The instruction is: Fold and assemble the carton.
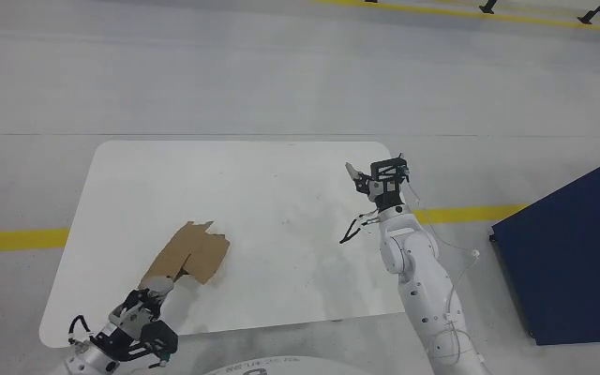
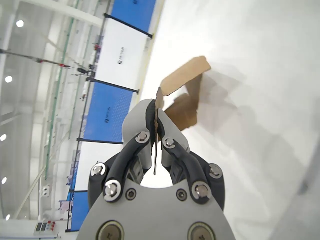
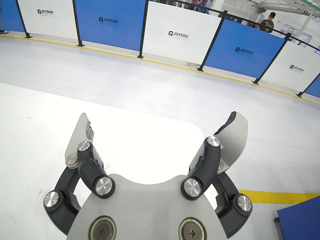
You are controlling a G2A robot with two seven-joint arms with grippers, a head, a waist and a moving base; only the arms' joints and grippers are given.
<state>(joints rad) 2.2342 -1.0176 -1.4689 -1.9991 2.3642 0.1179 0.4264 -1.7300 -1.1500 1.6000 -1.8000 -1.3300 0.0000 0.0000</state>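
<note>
My left jaws pinch edge of brown corrugated cardboard carton [image 1: 192, 253]; right jaws gape empty; hold firm, bring right across to fold

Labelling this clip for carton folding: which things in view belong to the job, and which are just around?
Job: carton, left gripper clamping its edge, open right gripper, table.
Just around: blue unit beside the table, yellow floor line, fence panels.

White arms [image 1: 417, 272], grey black-linked tools [image 2: 155, 118] [image 3: 160, 119]
</note>
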